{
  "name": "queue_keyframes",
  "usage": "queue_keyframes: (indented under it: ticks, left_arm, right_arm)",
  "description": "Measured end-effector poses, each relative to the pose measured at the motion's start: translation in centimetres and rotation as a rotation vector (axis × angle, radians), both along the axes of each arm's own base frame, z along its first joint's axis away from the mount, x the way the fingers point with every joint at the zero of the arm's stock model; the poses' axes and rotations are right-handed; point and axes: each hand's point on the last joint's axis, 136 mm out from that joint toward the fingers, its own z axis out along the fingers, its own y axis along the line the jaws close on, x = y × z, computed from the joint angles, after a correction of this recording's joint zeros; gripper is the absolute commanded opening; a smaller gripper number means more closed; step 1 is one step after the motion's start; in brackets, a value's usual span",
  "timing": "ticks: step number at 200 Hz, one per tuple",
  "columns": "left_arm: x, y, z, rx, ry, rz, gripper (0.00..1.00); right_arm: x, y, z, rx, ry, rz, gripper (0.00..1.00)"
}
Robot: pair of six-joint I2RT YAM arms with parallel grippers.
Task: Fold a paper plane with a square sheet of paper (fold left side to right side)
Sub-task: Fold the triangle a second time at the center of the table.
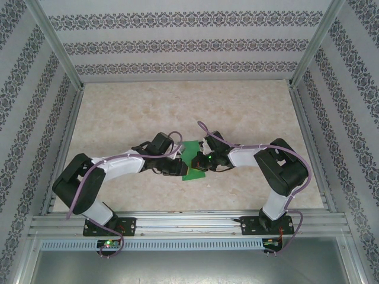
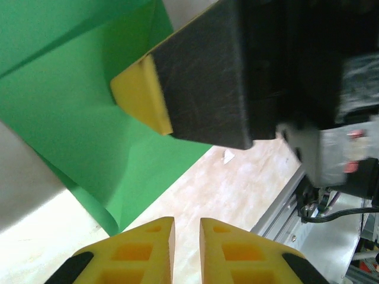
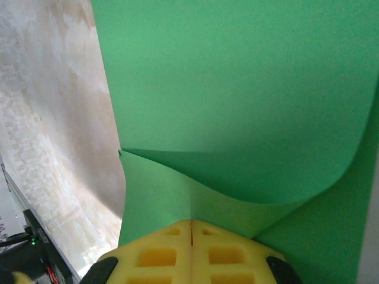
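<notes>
1. Green, bright and thin: bright green sheet of thin paper (image 1: 190, 173) lies mid-table between the tips of the two arms, nearer the front rail than the back wall.
2. Beige marbled tabletop (image 1: 249, 112): offers wide room behind the arms and to either side. Ends at ribbed silver aluminium rails (image 1: 189, 223) in front and patterned wall panels (image 1: 189, 44) on the other three sides.
3. Right gripper (image 3: 190, 228): presses its yellow moulded fingers flush together with no gap, pinching the sheet where two layers meet.
4. Left gripper (image 2: 186, 236): holds its yellow fingers a narrow slit apart, with tabletop visible through the gap and nothing between them. Sits just beside the sheet's near corner.
5. From the left wrist: shows the right gripper's black blocky body and one yellow fingertip (image 2: 142, 97) against the green surface, with soft creases fanning out from it.
6. Paper surface: smooth and matt, with one flap arching up in a soft curve over a flatter lower layer. Has straight, crisp edges and one pointed corner at the table.
</notes>
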Motion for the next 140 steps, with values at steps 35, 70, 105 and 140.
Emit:
queue_keyframes:
  ticks: [35, 70, 105, 140]
  left_arm:
    - [-0.1, 0.1, -1.6, 0.027, 0.038, 0.002, 0.18]
    - [-0.1, 0.0, -2.2, 0.033, 0.046, 0.002, 0.18]
    - [-0.1, 0.1, -3.0, 0.046, 0.062, 0.002, 0.18]
    - [0.0, 0.2, -3.5, 0.061, 0.067, 0.008, 0.17]
  right_arm:
    - [0.0, 0.0, 0.0, 0.001, -0.001, 0.0, 0.0]
    - [0.0, 0.0, 0.0, 0.002, 0.0, 0.001, 0.0]
    - [-0.1, 0.0, 0.0, 0.003, -0.001, 0.001, 0.0]
    - [-0.1, 0.0, 0.0, 0.003, -0.003, 0.003, 0.0]
